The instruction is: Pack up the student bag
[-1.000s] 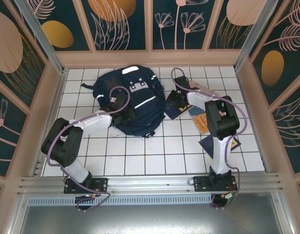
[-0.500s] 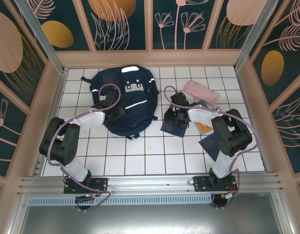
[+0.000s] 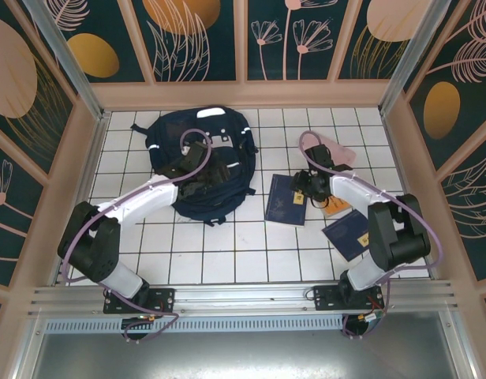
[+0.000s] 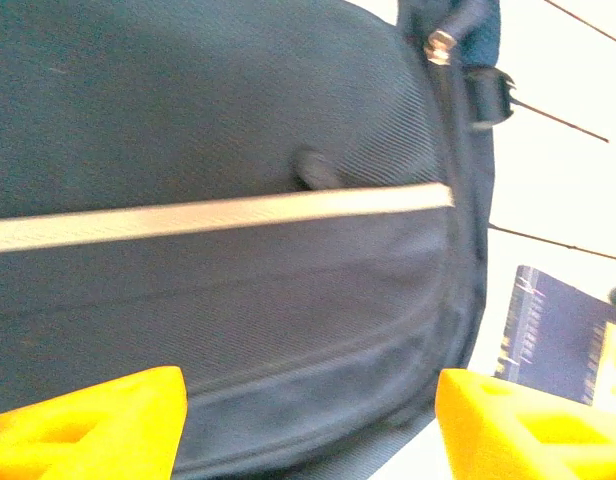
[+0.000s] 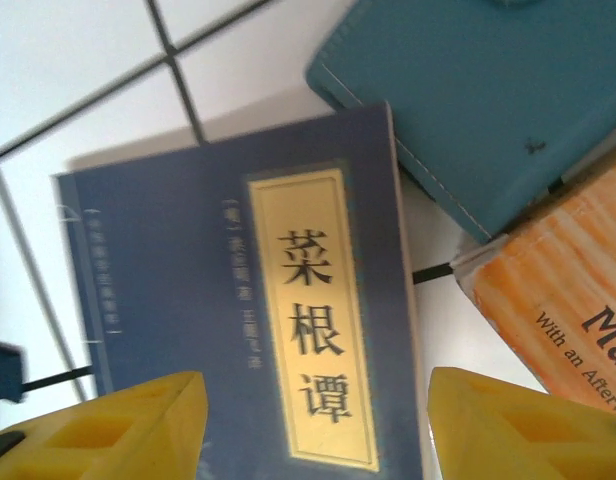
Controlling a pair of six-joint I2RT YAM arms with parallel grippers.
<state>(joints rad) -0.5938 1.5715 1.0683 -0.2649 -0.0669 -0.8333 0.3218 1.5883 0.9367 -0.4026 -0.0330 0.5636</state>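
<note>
The blue book [image 5: 188,320] reads "菜根谭"; the orange book [image 5: 558,290] apparently starts "Ma".

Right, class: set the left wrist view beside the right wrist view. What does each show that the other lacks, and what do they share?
Left wrist view, not the right: the student bag with its white stripe, under the open left gripper. Right wrist view, not the left: a teal case and an orange book, under the open right gripper. Shared: a navy book with a yellow title panel, apparently the same one, white tiles, and yellow fingers spread at the bottom edge.
</note>
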